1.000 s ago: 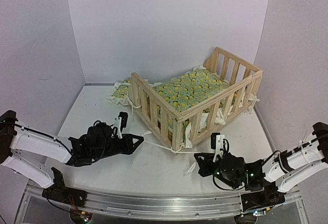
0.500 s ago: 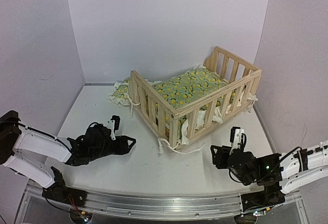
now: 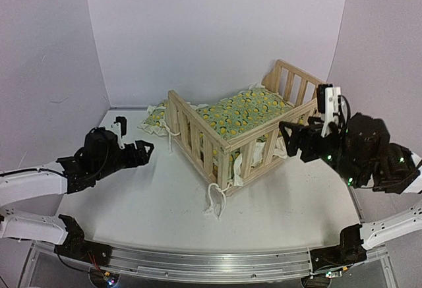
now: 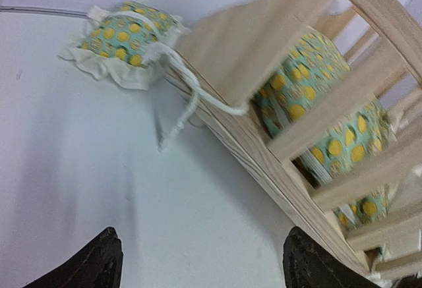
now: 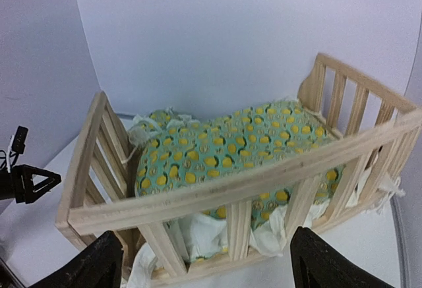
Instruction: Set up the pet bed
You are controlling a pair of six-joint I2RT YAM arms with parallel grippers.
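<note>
beside the pet bed (image 3: 247, 140), left tool (image 3: 144, 151) released; right tool (image 3: 290, 136) released, both empty

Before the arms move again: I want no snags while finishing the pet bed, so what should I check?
1. Left gripper open and empty: ok.
2. Right gripper open and empty: ok.
3. Cushion lying inside the pine frame: ok.
4. Small pillow on the cushion: not ok; it lies on the table outside the frame's left end.
5. Tie at the frame's near corner fastened: cannot tell; its ends trail on the table.
</note>
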